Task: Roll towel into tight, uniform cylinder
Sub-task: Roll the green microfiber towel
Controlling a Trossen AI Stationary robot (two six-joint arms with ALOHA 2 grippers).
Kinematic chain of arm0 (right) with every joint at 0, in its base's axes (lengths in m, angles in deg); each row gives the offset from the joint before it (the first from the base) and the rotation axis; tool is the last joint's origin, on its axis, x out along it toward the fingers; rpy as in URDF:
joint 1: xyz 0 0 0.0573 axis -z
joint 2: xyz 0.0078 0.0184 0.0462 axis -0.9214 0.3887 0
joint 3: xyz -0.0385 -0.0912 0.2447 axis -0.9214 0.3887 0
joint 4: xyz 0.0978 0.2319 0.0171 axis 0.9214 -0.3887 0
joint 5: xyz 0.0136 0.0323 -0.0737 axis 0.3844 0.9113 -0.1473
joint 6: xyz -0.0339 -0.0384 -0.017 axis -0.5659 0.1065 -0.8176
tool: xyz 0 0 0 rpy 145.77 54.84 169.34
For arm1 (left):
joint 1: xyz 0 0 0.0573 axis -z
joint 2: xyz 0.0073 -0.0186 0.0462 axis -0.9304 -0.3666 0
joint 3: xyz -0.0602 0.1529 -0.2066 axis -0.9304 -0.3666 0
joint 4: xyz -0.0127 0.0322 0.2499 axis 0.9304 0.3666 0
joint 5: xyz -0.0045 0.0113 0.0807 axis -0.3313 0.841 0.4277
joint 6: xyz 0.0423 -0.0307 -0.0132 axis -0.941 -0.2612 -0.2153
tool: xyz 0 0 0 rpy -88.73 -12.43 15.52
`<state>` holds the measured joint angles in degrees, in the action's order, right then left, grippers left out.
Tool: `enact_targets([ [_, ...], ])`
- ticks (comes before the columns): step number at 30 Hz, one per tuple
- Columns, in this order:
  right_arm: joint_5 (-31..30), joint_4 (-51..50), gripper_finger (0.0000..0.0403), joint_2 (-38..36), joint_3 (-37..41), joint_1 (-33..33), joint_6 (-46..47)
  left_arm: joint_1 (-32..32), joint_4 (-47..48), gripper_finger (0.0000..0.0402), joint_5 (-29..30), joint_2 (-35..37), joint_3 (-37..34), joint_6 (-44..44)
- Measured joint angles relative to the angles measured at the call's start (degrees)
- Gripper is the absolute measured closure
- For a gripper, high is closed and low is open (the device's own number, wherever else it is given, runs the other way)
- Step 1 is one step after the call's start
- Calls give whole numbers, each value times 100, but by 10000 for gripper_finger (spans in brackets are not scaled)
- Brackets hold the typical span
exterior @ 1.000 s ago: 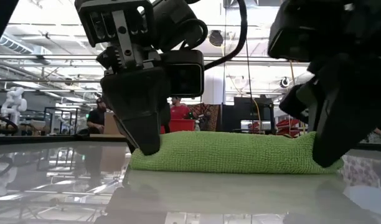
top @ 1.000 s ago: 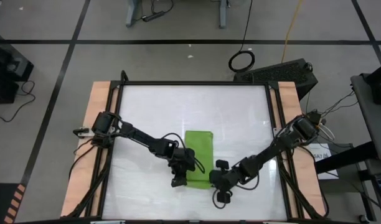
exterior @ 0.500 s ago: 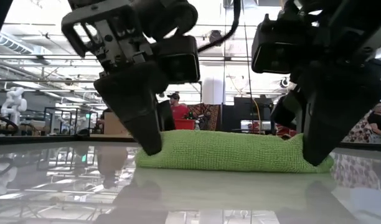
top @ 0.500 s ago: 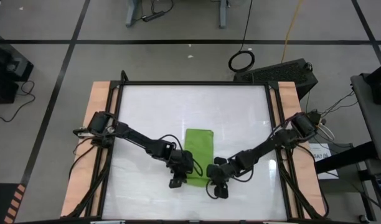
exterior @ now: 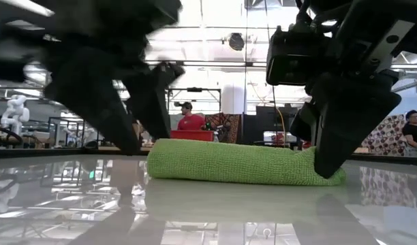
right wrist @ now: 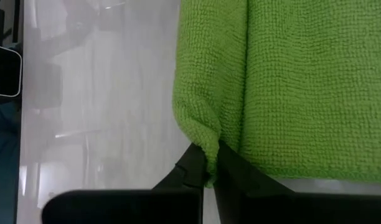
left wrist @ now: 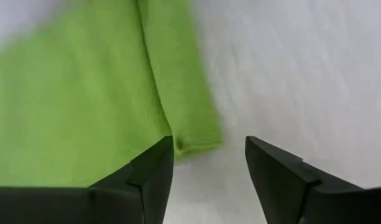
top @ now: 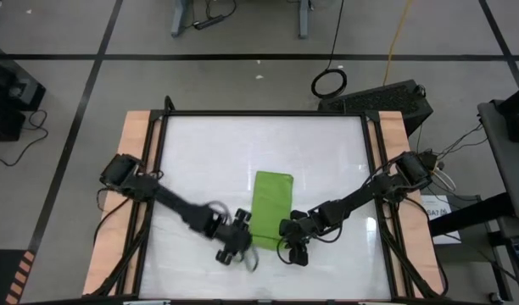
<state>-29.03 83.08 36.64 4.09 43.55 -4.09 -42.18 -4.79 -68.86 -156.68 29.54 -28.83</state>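
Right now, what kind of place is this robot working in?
Probably a robotics lab or workshop: taped concrete floor with loose cables, a white table holding the towel, and people among equipment behind.

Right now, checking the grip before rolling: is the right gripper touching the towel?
Touching. The right wrist view shows the right gripper pinching a fold at the edge of the towel between its closed fingers.
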Motion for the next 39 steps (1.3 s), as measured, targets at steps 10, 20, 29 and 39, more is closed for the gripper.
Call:
enact_targets([
  [10,81,57,394,4,4,77,0,888,-516,196,2032,-51,7,-1684],
  [20,76,114,394,8,7,75,71,692,-579,196,1799,-627,18,-2069],
  [29,94,135,394,9,7,75,105,311,-523,206,1013,-662,33,-1735],
  [39,88,177,365,-185,11,62,15,-105,-471,332,229,-763,31,-1571],
])
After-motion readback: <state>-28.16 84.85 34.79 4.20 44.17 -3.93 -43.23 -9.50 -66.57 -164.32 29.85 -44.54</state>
